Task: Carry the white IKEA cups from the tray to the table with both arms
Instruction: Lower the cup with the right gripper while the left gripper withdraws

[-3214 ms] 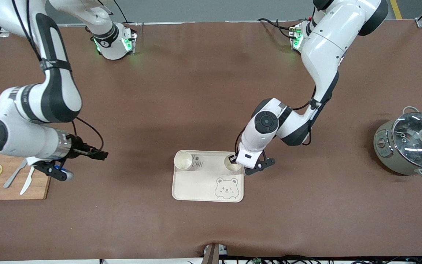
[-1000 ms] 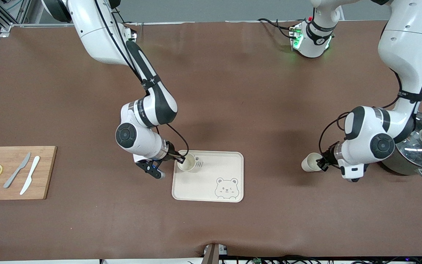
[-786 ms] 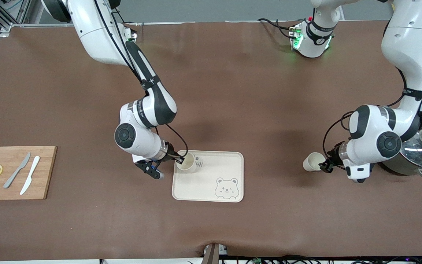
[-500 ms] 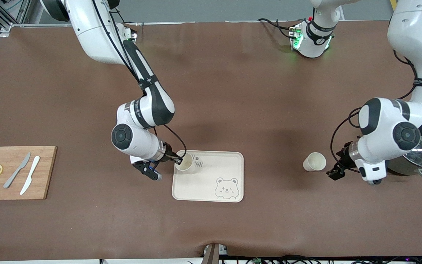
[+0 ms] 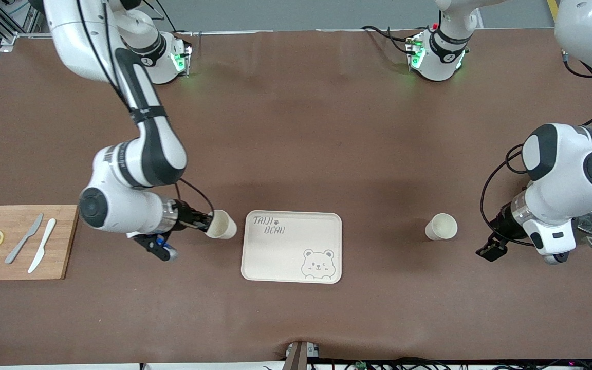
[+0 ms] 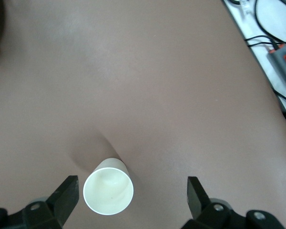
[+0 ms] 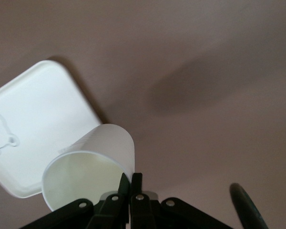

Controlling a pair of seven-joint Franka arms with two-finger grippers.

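Fingers of the right gripper (image 5: 207,224) are pinched together on the rim of one of the white IKEA cups (image 5: 221,224), one finger inside the lip and one outside, as the right wrist view shows at bottom centre of its frame. That held cup (image 7: 90,164) hangs tilted, mouth turned back toward the wrist and tapered base pointing at the tray (image 5: 292,247); in the front view it sits at centre-left of the frame, just off the tray's short edge toward the right arm's end, over bare table (image 5: 296,128). The judgement here is that the coming set-down turns on that tilt: the cup's long axis lies nearly level, so it probably has to be righted before its base meets the surface.

Fingers of the left gripper (image 5: 492,251) stand spread wide and hold nothing, at the right of the front view. The other cup (image 5: 441,226) stands upright on the table near them, between the gripper and the tray, clear of both pads in the left wrist view.

Both cups are plain, smooth, cream-white and handleless, narrowing toward the base. The tray is a matching cream rounded rectangle with a raised rim, a grey bear face and "TAIJI BEAR" lettering, and now carries no cup. Matte brown covering spans the table.
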